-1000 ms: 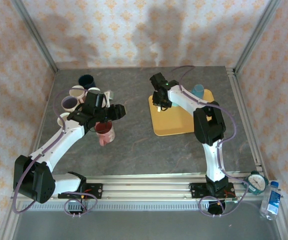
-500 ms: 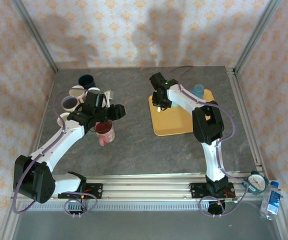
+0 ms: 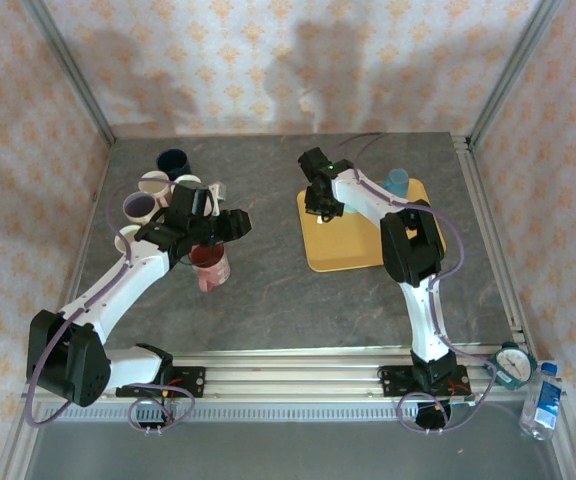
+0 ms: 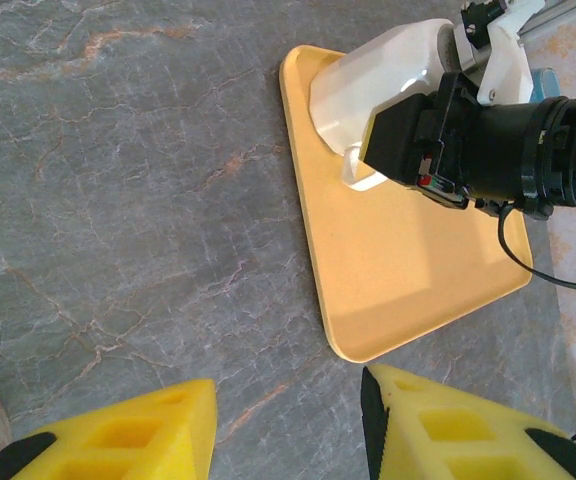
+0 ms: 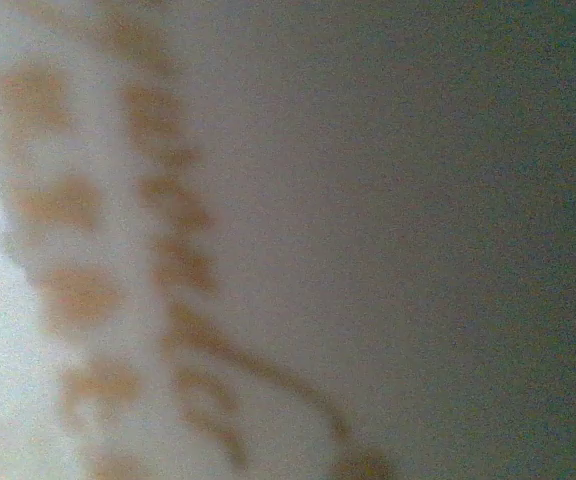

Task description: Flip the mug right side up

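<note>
Watching through the left wrist camera, I see the white mug point(image 4: 378, 85) standing upside down at the far left corner of the yellow tray point(image 4: 408, 290). The right gripper point(image 3: 320, 205) sits right against it, and I cannot tell whether its jaws are clamped. My left gripper point(image 4: 288, 425) hovers over the table's point(image 4: 118, 200) left half, jaws apart with nothing between them, just beside a pink mug point(image 3: 211, 268).

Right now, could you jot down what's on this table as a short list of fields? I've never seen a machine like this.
surface: grey marbled tabletop
tray: flat yellow tray, right half of the table
mug being handled: white ceramic mug at the tray's far left corner
right tool: at the white mug; grip hidden
left tool: jaws apart, nothing between them
near left tool: pink mug
also on tray: light blue cup, far edge
far left: cluster of mugs
</note>
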Controlling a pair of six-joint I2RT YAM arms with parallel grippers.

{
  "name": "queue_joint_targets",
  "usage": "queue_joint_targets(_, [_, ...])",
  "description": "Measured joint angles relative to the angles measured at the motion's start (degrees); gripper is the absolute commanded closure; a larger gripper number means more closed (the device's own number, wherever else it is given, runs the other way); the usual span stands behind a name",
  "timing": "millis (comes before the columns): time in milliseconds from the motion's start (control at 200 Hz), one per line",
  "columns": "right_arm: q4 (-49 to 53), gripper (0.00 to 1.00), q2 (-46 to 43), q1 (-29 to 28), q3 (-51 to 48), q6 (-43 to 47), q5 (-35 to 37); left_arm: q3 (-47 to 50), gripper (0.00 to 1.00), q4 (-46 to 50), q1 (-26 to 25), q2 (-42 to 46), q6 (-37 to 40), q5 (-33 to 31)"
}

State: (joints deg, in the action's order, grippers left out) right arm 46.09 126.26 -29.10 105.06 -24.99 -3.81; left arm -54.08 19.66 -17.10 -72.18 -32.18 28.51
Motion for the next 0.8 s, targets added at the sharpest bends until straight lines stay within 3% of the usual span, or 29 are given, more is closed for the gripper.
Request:
queue_joint_targets(370, [-0.44, 0.89, -4.04, -1.68, -4.33, 4.31, -0.22, 3.02, 0.58, -1.6, 0.0, 4.44, -6.62, -0.48])
queue_joint_targets(801, [-7.26, 0.92, -25.42, -2.36, -16.65, 5.14, -4.85, 11.82, 0.53, -17.38, 0.0, 10.19, -21.81, 0.07])
